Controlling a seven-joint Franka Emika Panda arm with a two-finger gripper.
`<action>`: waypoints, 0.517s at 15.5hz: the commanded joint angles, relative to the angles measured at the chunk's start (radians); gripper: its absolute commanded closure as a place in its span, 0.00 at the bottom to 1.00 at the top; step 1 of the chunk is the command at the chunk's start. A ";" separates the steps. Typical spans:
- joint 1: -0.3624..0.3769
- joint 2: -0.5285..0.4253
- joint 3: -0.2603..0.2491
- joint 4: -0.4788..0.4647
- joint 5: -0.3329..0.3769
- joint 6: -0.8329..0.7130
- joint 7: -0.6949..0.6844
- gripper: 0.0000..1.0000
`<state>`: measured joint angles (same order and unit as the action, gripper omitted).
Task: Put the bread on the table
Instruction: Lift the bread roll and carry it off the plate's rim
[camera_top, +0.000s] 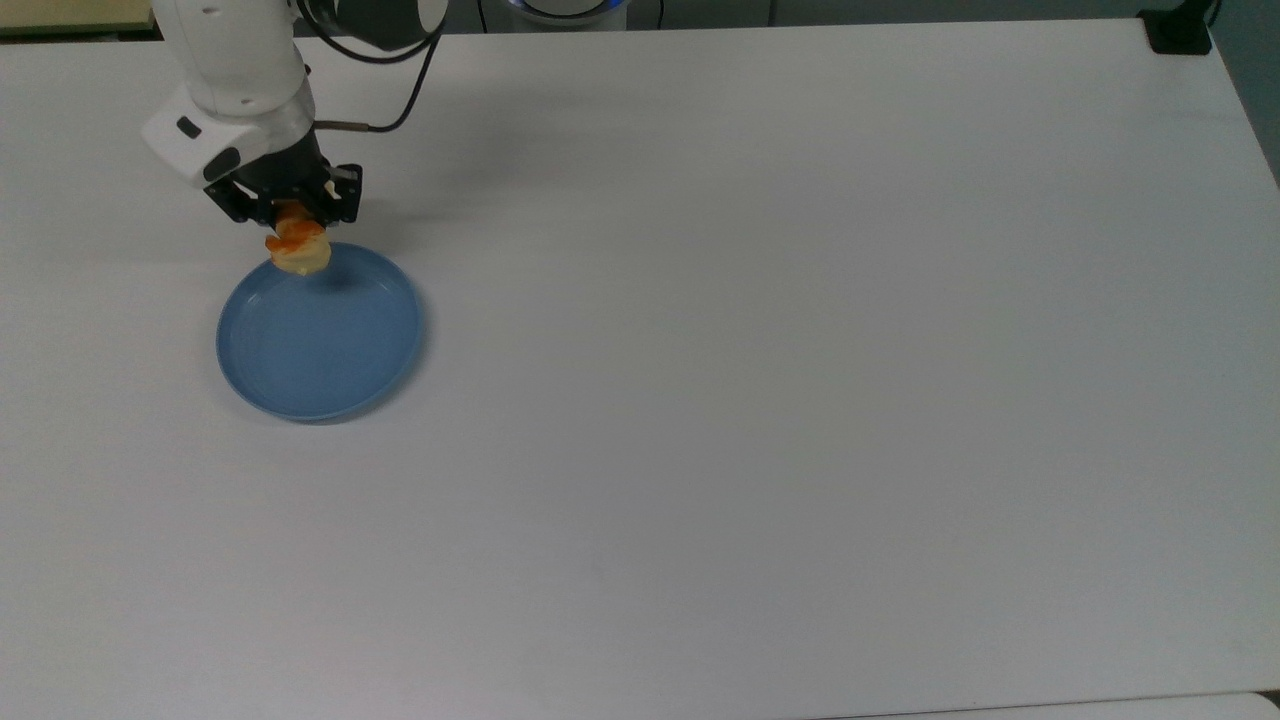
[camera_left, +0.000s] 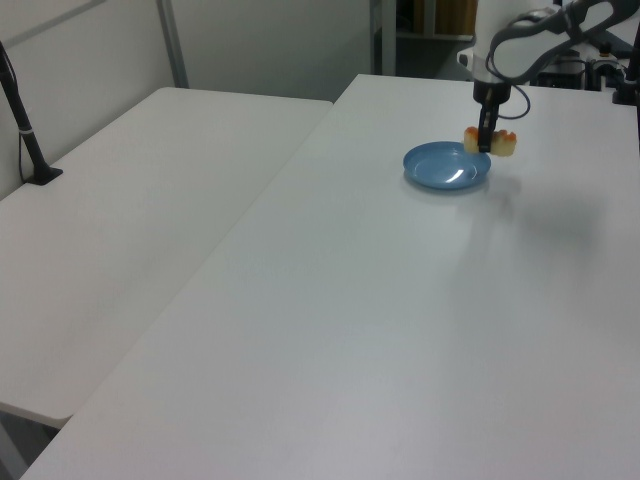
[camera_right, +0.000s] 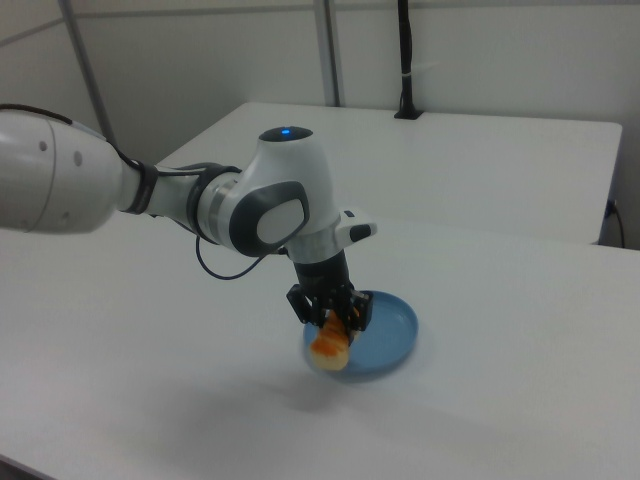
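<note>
Now end effector pinching bread

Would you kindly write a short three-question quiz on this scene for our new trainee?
1. True or false: the gripper holds the bread.
2. The blue plate is: A) lying flat on the table, B) held by the arm, C) upside down.
3. Fill in: in the left view, the bread hangs above the plate's ___ edge.

Key: 1 true; 2 A; 3 right.
</note>
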<state>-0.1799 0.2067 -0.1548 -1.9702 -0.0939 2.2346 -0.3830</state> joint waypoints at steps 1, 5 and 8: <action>-0.006 -0.072 0.000 -0.073 -0.021 -0.061 0.004 0.65; -0.024 -0.076 0.000 -0.141 -0.099 -0.061 0.006 0.57; -0.035 -0.064 0.000 -0.137 -0.099 -0.056 0.006 0.06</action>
<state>-0.2058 0.1659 -0.1565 -2.0848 -0.1747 2.1763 -0.3831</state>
